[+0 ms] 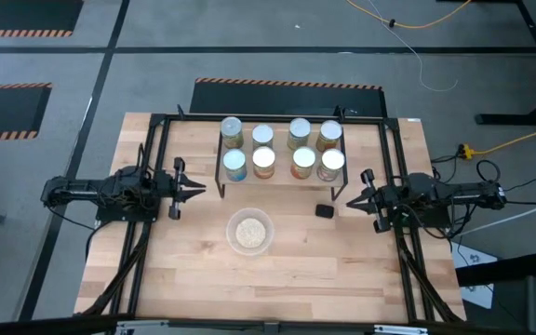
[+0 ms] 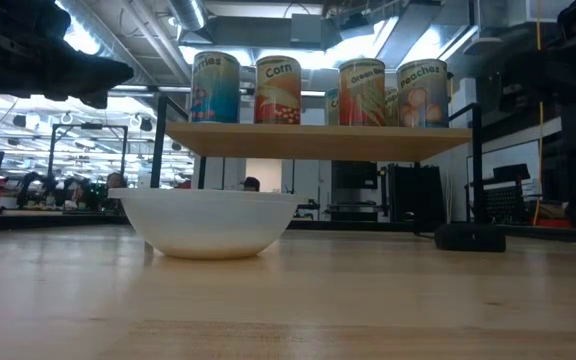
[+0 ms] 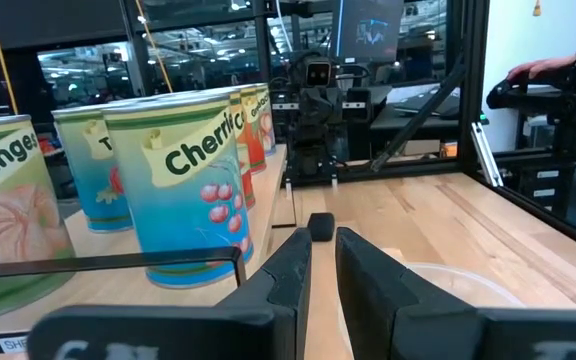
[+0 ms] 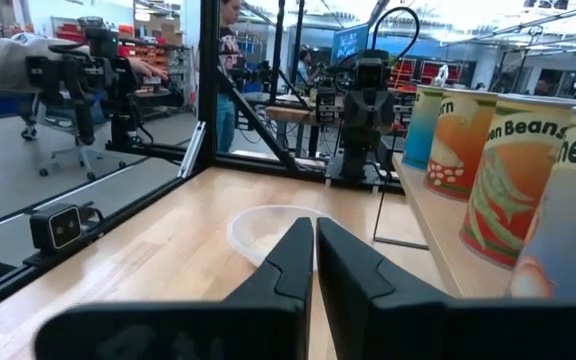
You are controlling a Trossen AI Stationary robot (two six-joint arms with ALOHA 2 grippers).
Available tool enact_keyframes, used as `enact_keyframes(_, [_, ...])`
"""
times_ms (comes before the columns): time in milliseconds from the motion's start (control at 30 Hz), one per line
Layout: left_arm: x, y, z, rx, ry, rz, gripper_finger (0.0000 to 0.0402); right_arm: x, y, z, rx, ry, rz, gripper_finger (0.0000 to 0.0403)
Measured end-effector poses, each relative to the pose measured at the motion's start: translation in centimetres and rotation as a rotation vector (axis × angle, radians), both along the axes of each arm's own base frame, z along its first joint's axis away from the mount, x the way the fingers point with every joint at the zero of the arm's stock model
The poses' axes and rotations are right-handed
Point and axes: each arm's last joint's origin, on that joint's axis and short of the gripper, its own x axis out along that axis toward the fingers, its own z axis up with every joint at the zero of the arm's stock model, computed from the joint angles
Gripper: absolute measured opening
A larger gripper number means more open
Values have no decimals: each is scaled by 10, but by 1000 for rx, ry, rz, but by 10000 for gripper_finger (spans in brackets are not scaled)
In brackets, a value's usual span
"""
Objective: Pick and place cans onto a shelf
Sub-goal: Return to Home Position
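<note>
Eight cans [image 1: 264, 162] stand upright in two rows on the shelf [image 1: 218, 152], a light board in a black rod frame at the table's far middle. The low view shows the near row of cans [image 2: 278, 90] on the board [image 2: 318, 142]. My left gripper [image 1: 200, 191] hovers left of the shelf, pointing right, empty, with only a narrow slit between its fingers [image 3: 323, 240]. A cherries can [image 3: 193, 190] stands beside it. My right gripper [image 1: 347, 197] hovers right of the shelf, pointing left, shut and empty [image 4: 314, 228], near a green beans can [image 4: 513, 190].
A clear round bowl [image 1: 250, 233] with beige contents sits on the table in front of the shelf, between the two grippers. A small black block [image 1: 324, 211] lies right of it, near my right gripper. Black frame rods run along the table's left and right sides.
</note>
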Motion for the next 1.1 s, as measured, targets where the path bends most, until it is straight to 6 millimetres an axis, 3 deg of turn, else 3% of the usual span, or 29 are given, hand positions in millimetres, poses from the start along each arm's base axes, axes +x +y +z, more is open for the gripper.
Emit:
enact_keyframes(500, [0, 0, 0, 0, 0, 2, 43, 0, 0, 0, 0, 1, 0, 23])
enact_keyframes(800, [-1, 8, 0, 49, 16, 302, 43, 0, 0, 0, 0, 1, 0, 23])
enact_keyframes(1100, [-2, 9, 0, 47, 16, 327, 43, 0, 0, 0, 0, 1, 0, 23])
